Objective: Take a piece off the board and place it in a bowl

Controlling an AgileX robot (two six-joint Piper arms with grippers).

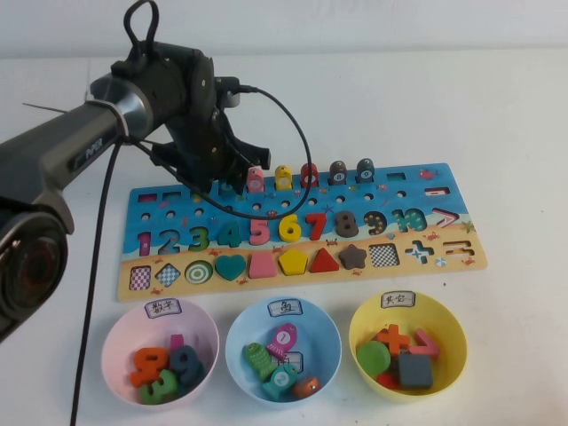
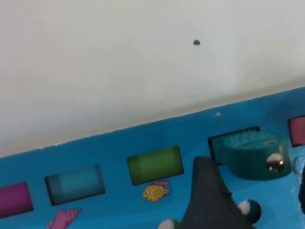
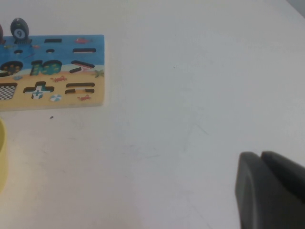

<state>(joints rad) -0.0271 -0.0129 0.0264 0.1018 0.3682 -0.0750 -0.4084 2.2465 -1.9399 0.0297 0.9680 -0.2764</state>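
The left tool (image 1: 226, 173) hangs low over the far left stretch of the board (image 1: 151, 197), its black fingers partly open and holding nothing. The teal piece (image 2: 257, 156) stands upright in the peg row along the board's far edge, first in line to the left of a pink peg (image 1: 256, 178) and a yellow peg (image 1: 283, 177). From the high view the piece is almost wholly hidden behind the tool's fingers, which suggests the tool is nearly above it. In the left wrist view the piece appears just beside one dark fingertip (image 2: 209, 195), close but apart from it, with a bare patch of blue board between them. Its long axis runs up from the board, so a grasp would likely call for the fingers to come down on either side of the peg.

The light blue bowl (image 1: 240, 333) sits at the near edge of the white desk (image 1: 497, 106), middle of three, between a pink bowl (image 1: 115, 342) and a yellow bowl (image 1: 453, 333), and already contains several pieces.

The left arm is by far the nearer. The right tool (image 3: 271, 191) rests well off to the right over bare desk, clear of the board's end; it is shut on nothing.
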